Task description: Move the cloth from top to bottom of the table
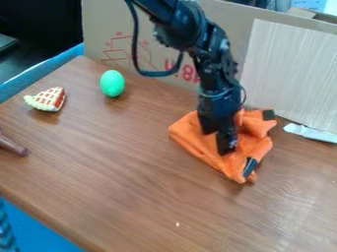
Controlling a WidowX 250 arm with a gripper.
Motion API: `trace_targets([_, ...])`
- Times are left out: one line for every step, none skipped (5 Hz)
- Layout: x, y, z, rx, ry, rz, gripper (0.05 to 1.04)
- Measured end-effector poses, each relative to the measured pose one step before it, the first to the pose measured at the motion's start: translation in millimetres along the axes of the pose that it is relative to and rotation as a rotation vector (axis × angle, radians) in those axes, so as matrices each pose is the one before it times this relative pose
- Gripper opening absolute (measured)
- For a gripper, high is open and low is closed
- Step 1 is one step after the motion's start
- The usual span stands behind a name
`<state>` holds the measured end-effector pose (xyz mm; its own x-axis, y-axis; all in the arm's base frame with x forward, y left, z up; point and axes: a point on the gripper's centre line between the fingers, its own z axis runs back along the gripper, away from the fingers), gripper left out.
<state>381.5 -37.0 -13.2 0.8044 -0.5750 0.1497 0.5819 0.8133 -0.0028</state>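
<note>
The orange cloth point(201, 146) lies bunched up on the right half of the brown table, towards the cardboard at the back. Dark patches mark its upper right corner and its lower right edge. Pointing down, the black gripper point(219, 141) is over the middle of the cloth and covers part of it. Whether any fabric is held between its tips is hidden.
A green egg point(113, 83) and a toy pie slice point(47, 99) are at the upper left. A brown object point(12, 144) juts in at the left edge. Cardboard point(158, 47) stands along the back, with a whitish strip point(311, 133) at the right.
</note>
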Motion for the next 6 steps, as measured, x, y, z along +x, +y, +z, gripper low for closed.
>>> trace_targets([-26.03, -26.91, 5.13, -0.0203, 0.0050, -0.0657, 0.999])
trace_targets([-32.38, -32.90, 4.34, -0.0269, 0.0166, -0.0906, 0.999])
trace_targets([-23.03, -29.35, 2.38, -0.0183, 0.0080, -0.0741, 0.999])
trace_targets([-8.27, -20.00, 0.73, -0.0133, 0.0040, -0.0496, 0.999])
trace_targets([0.95, -12.73, -1.65, -0.0080, 0.0025, -0.0282, 0.999])
trace_targets([7.78, -3.76, 2.85, 0.0153, -0.0047, -0.0201, 0.999])
